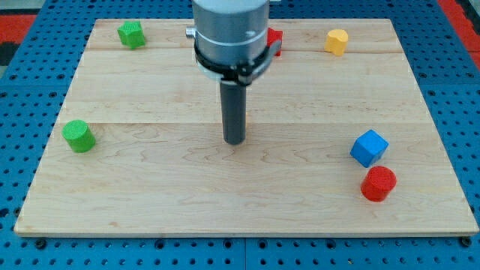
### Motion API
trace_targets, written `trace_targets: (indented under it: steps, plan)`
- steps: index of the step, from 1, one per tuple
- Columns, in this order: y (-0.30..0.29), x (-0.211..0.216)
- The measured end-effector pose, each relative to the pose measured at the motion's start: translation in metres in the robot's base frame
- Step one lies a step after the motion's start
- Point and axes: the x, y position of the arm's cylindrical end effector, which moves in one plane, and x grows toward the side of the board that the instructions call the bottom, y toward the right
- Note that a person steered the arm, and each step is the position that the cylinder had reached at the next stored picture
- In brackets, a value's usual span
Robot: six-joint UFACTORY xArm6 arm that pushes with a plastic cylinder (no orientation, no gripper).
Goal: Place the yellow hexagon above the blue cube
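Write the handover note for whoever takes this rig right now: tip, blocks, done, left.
My tip rests mid-board, touching no block.
The yellow hexagon sits mid-board, hidden behind my tip; the blue cube is lower right, with the red cylinder just below it.
Elsewhere: a green block top left, a green cylinder at left, a red block partly hidden behind the arm.
Done: nothing evident.
Left: push the hexagon right to just above the cube.

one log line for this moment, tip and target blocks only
tip: mid-board, touching no block | yellow hexagon: mid-board, hidden behind the tip | blue cube: right, beside red cylinder | placement: not yet done
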Motion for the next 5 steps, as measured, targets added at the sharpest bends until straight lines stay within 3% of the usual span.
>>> trace_targets:
  steps: [1, 2, 3, 4, 5]
  plan:
    - [-0.057, -0.036]
    - [-0.038, -0.064]
    - [0.034, -0.051]
    - [0.017, -0.044]
    - [0.04, -0.029]
